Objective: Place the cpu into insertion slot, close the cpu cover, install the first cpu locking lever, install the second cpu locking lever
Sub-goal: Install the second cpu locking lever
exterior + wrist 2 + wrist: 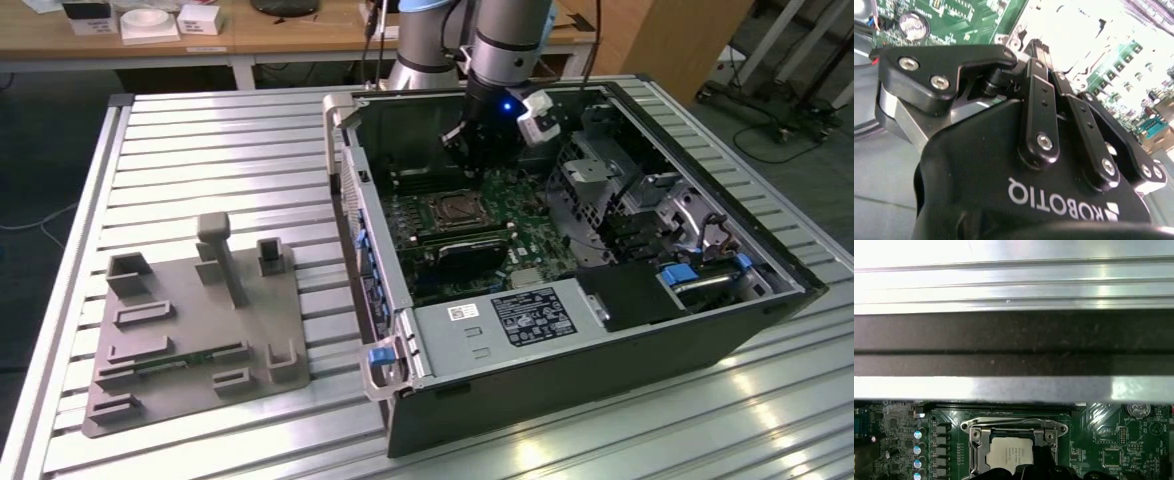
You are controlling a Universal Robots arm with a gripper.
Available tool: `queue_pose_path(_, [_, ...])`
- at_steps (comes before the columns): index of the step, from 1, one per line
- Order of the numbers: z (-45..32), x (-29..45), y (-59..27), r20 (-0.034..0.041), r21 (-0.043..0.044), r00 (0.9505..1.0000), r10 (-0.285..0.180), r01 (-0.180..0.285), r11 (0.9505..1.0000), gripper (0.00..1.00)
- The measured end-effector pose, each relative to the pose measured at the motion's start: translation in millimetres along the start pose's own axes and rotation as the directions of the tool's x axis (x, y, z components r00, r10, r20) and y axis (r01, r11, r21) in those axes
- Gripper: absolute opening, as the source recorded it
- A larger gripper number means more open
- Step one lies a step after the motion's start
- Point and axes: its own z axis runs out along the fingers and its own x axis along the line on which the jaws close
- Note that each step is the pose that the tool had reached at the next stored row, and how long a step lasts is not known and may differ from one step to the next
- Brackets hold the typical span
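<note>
The cpu (1010,454) lies in the insertion slot (451,212) on the green board inside the open computer case. Its silvery top shows through the cut-out of the cpu cover (1014,431), which lies flat around it. A thin wire lever (1004,421) runs along the cover's rim; I cannot tell whether it is latched. My gripper (1040,461) is shut with nothing in it. Its dark tip stands right at the edge of the cpu and hides part of it. In the exterior view the gripper (475,168) hangs just above the far side of the slot.
The case's metal wall (1014,335) stands close by the slot. Black memory slots (461,243), a drive cage (607,185) and a power supply box (501,320) crowd the case. A grey fixture plate (187,330) lies on the slatted table at the exterior view's left.
</note>
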Motion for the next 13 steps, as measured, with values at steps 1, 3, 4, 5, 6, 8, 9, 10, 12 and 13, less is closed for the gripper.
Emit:
queue_pose_path(1, [-0.5, 0.0, -0.9, 0.0000, 0.0011, 1.0000, 0.000, 0.000, 1.0000, 0.10])
queue_pose_path(3, [-1.0, 0.0, -3.2, -0.0001, 0.0030, 1.0000, 0.000, 0.000, 1.0000, 0.10])
queue_pose_path(4, [-1.0, 0.0, -4.6, 0.0000, 0.0037, 1.0000, 0.000, 0.000, 1.0000, 0.10])
queue_pose_path(5, [-1.1, 0.0, -6.3, -0.0001, 0.0043, 1.0000, 0.000, 0.000, 1.0000, 0.10])
queue_pose_path(6, [-1.1, 0.0, -8.4, -0.0001, 0.0047, 1.0000, 0.000, 0.000, 1.0000, 0.10])
queue_pose_path(8, [-1.0, 0.0, -13.0, 0.0000, 0.0050, 1.0000, 0.000, 0.000, 1.0000, 0.10])
queue_pose_path(9, [-1.0, -0.1, -15.4, 0.0000, 0.0053, 1.0000, 0.000, 0.000, 1.0000, 0.10])
queue_pose_path(10, [-1.1, -0.1, -17.8, -0.0001, 0.0057, 1.0000, 0.000, 0.000, 1.0000, 0.10])
queue_pose_path(12, [-1.3, -0.1, -22.0, 0.0000, 0.0058, 1.0000, 0.000, 0.000, 1.0000, 0.10])
queue_pose_path(13, [-1.6, -0.1, -23.6, 0.0000, 0.0057, 1.0000, 0.000, 0.000, 1.0000, 0.10])
